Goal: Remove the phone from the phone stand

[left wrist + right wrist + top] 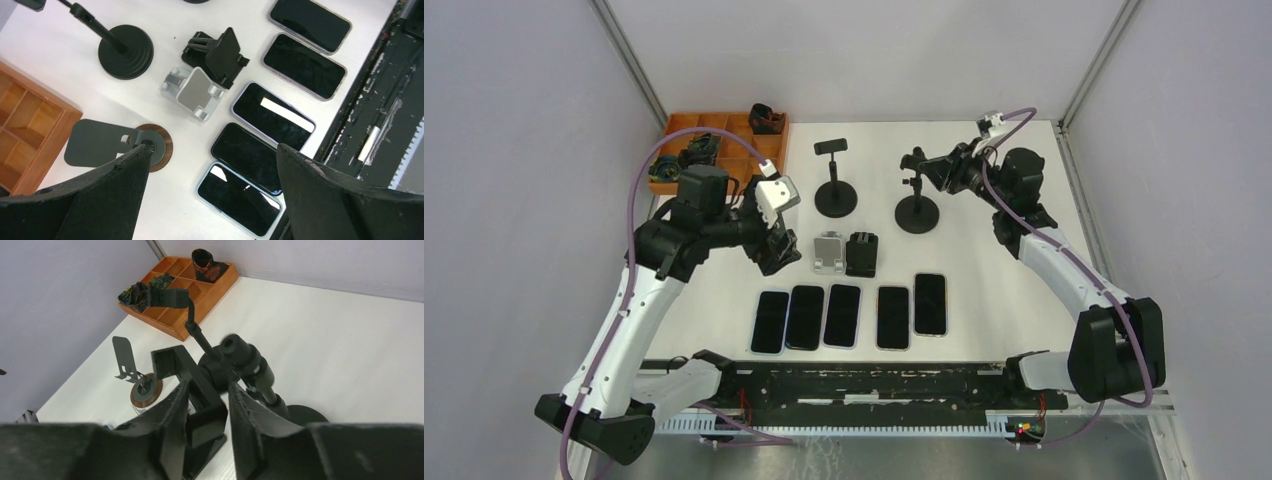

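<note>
- Left pincer [212,152] spread wide apart, holding nothing, above the table [994,210] beside a wood-based stand [100,142].
- Right pincer [208,390] clamped on the head of a black pole stand [916,213].
- Five phones [842,315] flat in a row near the table's front edge, just before a silver stand [827,252] and a black folding stand [862,254].
</note>
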Motion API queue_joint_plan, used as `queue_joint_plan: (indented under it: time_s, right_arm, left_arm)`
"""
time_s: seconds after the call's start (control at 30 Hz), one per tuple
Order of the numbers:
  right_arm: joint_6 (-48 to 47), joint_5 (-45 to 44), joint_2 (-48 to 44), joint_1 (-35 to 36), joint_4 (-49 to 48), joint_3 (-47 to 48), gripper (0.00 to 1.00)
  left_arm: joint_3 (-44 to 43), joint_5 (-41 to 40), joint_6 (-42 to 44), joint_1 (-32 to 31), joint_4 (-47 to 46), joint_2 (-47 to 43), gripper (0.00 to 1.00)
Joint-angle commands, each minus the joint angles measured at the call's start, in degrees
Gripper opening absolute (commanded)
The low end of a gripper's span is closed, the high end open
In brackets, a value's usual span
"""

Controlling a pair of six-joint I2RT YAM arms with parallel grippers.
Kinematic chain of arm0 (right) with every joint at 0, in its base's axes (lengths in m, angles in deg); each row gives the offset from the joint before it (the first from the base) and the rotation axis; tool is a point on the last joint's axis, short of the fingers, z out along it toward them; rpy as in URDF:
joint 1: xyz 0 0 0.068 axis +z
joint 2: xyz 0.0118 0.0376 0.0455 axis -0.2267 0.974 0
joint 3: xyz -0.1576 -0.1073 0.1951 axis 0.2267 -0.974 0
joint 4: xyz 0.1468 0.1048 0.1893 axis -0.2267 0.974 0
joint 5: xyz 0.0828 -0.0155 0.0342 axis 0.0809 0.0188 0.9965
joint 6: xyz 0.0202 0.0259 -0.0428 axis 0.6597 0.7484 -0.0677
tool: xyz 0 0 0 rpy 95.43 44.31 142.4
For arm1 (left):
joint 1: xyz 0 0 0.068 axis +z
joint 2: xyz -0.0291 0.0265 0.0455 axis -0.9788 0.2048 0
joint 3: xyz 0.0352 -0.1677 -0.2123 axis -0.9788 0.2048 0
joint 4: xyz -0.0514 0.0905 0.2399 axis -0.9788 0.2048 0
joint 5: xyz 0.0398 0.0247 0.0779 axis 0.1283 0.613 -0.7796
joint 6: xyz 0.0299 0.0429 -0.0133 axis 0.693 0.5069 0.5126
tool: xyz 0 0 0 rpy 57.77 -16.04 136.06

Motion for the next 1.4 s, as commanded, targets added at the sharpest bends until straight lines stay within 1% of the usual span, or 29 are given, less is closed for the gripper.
queue_joint_plan:
  time_s: [0.0,0.03,0.1,0.13,0.23,0.33,0.4,0.47,0.5,0.57,0.63,0.7,0.8,0.87,0.97,1.07,1.13,1.2,1.37]
  right_arm:
    - [-1.9,-1.3,-4.7,-0.9,-4.3,-2.4,0.46]
    - [-2.5,-2.0,-5.5,-0.9,-2.7,-2.6,0.56]
    - [-3.9,-3.4,-7.4,-0.9,-0.1,-2.8,0.85]
    - [-4.6,-4.4,-8.3,-0.9,1.2,-2.8,0.97]
    - [-6.2,-7.4,-11.5,-0.9,5.5,-1.9,0.98]
    - [-7.6,-11.8,-14.6,-1.0,12.8,1.6,0.98]
    - [-8.7,-16.6,-17.1,-1.0,17.4,3.2,0.98]
    - [-9.6,-23.8,-19.3,-1.0,22.1,3.8,0.98]
    - [-10.1,-26.7,-20.2,-1.0,24.1,3.4,0.98]
    - [-9.6,-34.1,-22.6,-1.0,25.3,0.2,0.98]
    - [-7.9,-41.4,-24.8,-1.1,25.8,-3.4,0.98]
    - [-7.8,-48.0,-26.4,-1.1,24.7,-7.1,0.98]
    - [-8.4,-58.7,-27.9,-1.1,21.4,-14.1,0.98]
    - [-9.6,-64.7,-29.1,-1.1,16.6,-19.4,0.98]
    - [-13.3,-72.1,-31.2,-1.2,6.8,-29.7,0.98]
    - [-15.8,-77.0,-29.9,-1.1,-3.0,-37.9,0.98]
    - [-17.3,-78.7,-26.7,-1.1,-7.4,-41.1,0.98]
    - [-18.8,-80.1,-22.7,-1.2,-11.7,-43.1,0.98]
    - [-25.1,-78.3,-14.5,-1.7,-26.9,-47.0,0.98]
  left_arm:
    - [1.2,-3.4,-3.9,1.5,-5.4,0.4,1.0]
    - [1.4,-3.6,-4.2,2.4,-6.2,0.7,1.0]
    - [1.1,-3.1,-5.1,5.2,-7.7,1.6,1.0]
    - [0.9,-2.3,-5.2,7.1,-8.4,2.2,1.0]
    - [-0.2,0.4,-5.0,13.5,-9.4,4.7,1.0]
    - [-0.7,1.5,-3.9,18.9,-10.5,7.5,1.0]
    - [0.4,2.0,-3.9,22.9,-12.6,8.4,1.0]
    - [2.6,2.5,-4.4,26.5,-16.1,8.9,1.0]
    - [4.2,3.2,-4.6,27.4,-17.1,9.1,1.0]
    - [8.9,4.5,-5.4,30.1,-22.2,9.6,1.0]
    - [12.3,5.7,-6.8,31.1,-26.9,10.6,1.0]
    - [16.0,6.3,-9.4,31.4,-33.7,12.0,1.0]
    - [20.5,6.6,-14.2,31.4,-42.1,14.9,1.0]
    - [24.0,3.8,-17.4,31.4,-49.1,16.6,1.0]
    - [30.2,0.7,-19.9,31.4,-61.3,18.0,1.0]
    - [32.5,0.2,-20.5,31.4,-66.4,20.9,1.0]
    - [33.4,-0.5,-20.5,31.4,-68.9,22.6,1.0]
    - [36.0,-0.8,-20.7,31.4,-73.2,23.8,1.0]
    - [43.3,0.2,-21.9,31.4,-86.3,24.9,1.0]
